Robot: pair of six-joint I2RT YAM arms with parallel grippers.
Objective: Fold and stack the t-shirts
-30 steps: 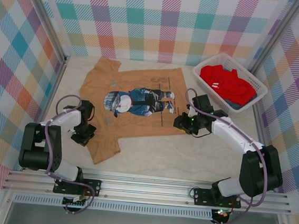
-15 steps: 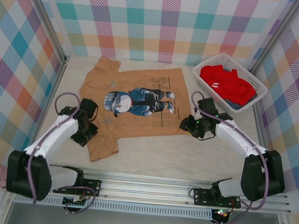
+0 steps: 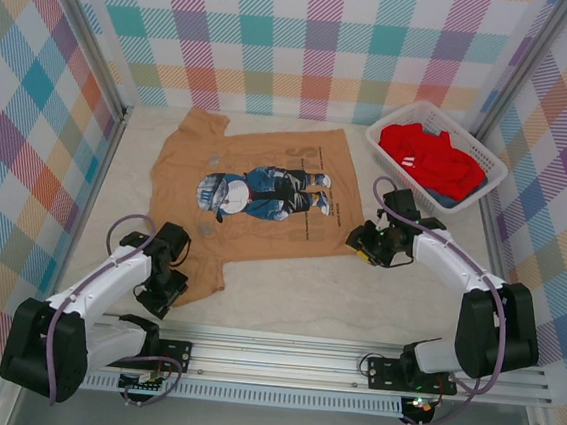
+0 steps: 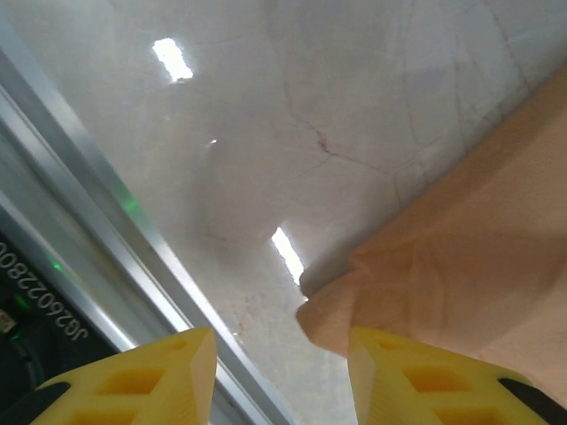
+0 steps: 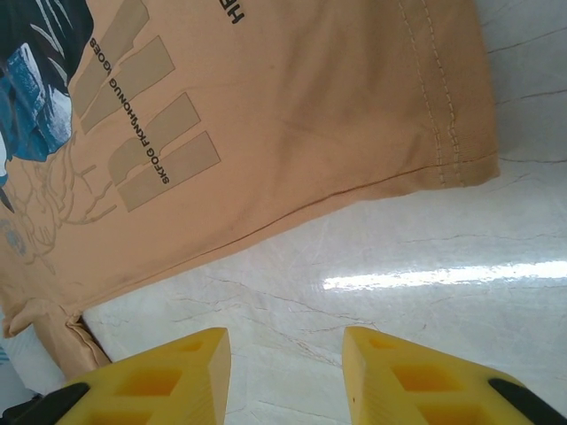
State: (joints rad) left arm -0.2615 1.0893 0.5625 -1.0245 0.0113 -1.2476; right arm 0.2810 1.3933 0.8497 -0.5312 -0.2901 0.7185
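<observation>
The tan-orange t-shirt (image 3: 265, 196) lies spread flat in the middle of the table, its blue cartoon figure facing up. The red t-shirt (image 3: 430, 156) sits bunched in the white basket (image 3: 489, 162) at the back right. My left gripper (image 3: 159, 296) is open just off the shirt's near-left sleeve. In the left wrist view, the sleeve corner (image 4: 354, 301) lies on the table in front of the right fingertip (image 4: 416, 381), and the left gripper (image 4: 282, 376) holds nothing. My right gripper (image 3: 363, 246) is open over bare table beside the shirt's hem (image 5: 292, 133). The right gripper (image 5: 285, 376) is empty.
An aluminium rail (image 4: 106, 239) runs along the table's near edge, close to the left fingers. Checked walls enclose the table on three sides. Bare tabletop (image 3: 336, 298) stretches between the shirt's near edge and the rail.
My left gripper has opened and moved toward the near edge, down to the sleeve's corner. My right gripper has opened a little and slid right, off the hem onto bare table.
</observation>
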